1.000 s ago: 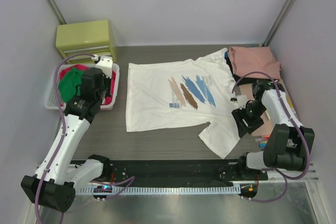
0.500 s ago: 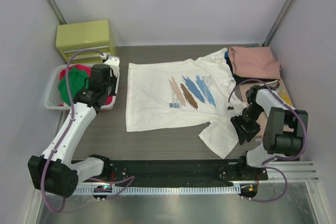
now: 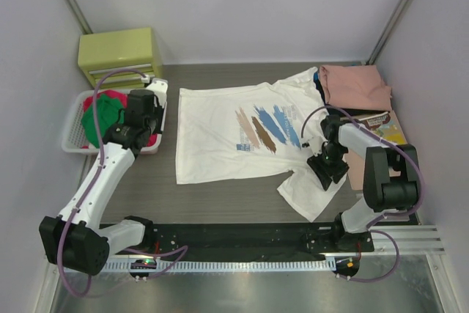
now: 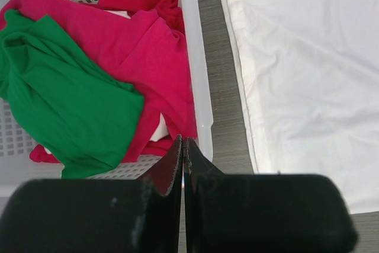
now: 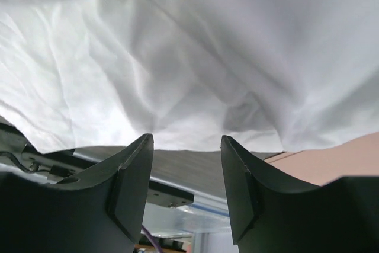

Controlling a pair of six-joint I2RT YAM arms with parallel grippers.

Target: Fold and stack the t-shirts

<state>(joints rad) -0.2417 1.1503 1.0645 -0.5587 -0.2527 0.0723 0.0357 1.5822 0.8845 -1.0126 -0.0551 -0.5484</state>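
Note:
A white t-shirt [image 3: 227, 133] with blue, brown and pink brush strokes lies spread flat on the table. My right gripper [image 3: 323, 168] hovers low over its right sleeve [image 3: 308, 188]. In the right wrist view the gripper [image 5: 186, 143] is open, with nothing between its fingers [image 5: 135, 170] and the white cloth [image 5: 177, 57] just beyond them. My left gripper [image 3: 143, 115] is shut and empty [image 4: 183, 141] above the right rim of the white basket [image 4: 198, 87]. The basket holds a red t-shirt [image 4: 148, 57] and a green t-shirt [image 4: 59, 99]. A folded salmon-pink t-shirt [image 3: 355, 86] rests on a black one [image 3: 320, 87].
A yellow-green drawer box [image 3: 121, 55] stands behind the basket [image 3: 73, 144]. A thin book [image 3: 385, 126] lies on a brown board [image 3: 359, 177] at the right edge. Grey walls close in on the left, back and right.
My right gripper moved down and slightly left over the white shirt's sleeve. My left gripper shifted right over the basket rim, then held still.

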